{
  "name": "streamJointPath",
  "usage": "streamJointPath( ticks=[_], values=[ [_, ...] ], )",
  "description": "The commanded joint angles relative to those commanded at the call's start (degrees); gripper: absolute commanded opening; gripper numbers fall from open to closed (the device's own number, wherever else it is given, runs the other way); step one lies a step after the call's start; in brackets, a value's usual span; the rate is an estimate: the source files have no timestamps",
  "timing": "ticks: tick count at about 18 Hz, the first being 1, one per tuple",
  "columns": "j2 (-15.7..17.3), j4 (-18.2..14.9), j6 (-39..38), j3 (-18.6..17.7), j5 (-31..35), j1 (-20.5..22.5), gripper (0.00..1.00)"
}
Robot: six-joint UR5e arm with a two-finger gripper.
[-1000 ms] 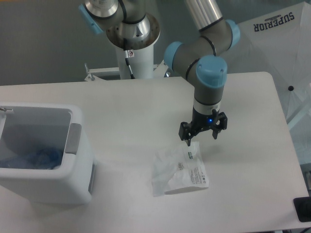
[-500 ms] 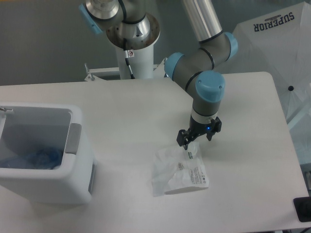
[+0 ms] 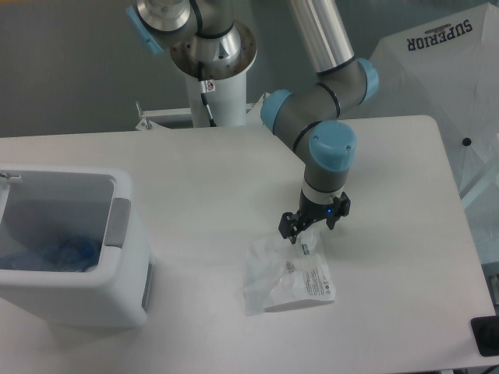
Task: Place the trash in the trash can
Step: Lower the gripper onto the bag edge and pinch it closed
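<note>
Item: clear plastic bag (image 3: pixel 287 274) with white printed label, lying flat on the white counter (image 3: pixel 234 179), toward the front edge, right of centre, well apart from the trash can. Item: gripper (image 3: pixel 306 234), black, two-finger, pointing down at the bag's upper right corner; over the last second it has dropped lower and shifted slightly toward the left edge, so its tips now sit at or on the plastic. Jaws appear spread fully, with nothing lifted; whether any film lies between them cannot be told. Judged meaning: the pick of the bag is about to begin, the carry to the bin not yet started. Item: trash can (image 3: pixel 70 249), boxy white bin with grey side panel, at the counter's front left corner, its left side cut off by the frame. Contents: a bluish, blurred shape low inside, possibly the bottle, not identifiable. Hidden: the fingertip contact, masked by the gripper body and the bag's transparency. Bag unmoved meanwhile.
</note>
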Motion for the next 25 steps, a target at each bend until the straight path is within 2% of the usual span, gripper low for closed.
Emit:
streamJointPath(
  ticks=[17,25],
  values=[
    [-1.50,0.35,0.61,0.88,0.09,0.00,1.00],
    [-0.97,0.35,0.70,0.79,0.00,-0.09,0.87]
  ],
)
